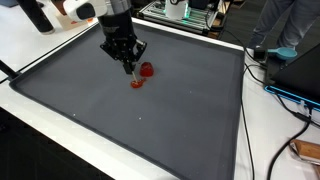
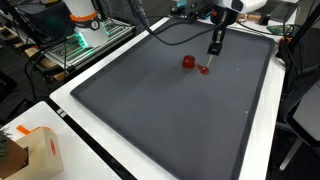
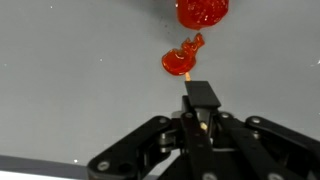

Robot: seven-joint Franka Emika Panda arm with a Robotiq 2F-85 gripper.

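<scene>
My gripper is shut on a thin pale stick with a small red-orange piece at its far end. That red end rests on the dark grey mat, just short of a larger red lump. In both exterior views the gripper points down at the far part of the mat. The red piece is directly below the gripper. The red lump lies beside it, close but apart as far as I can tell.
The mat has a raised dark border and lies on a white table. A cardboard box stands at one table corner. Cables and a person are beyond the mat's edge. An equipment rack stands behind.
</scene>
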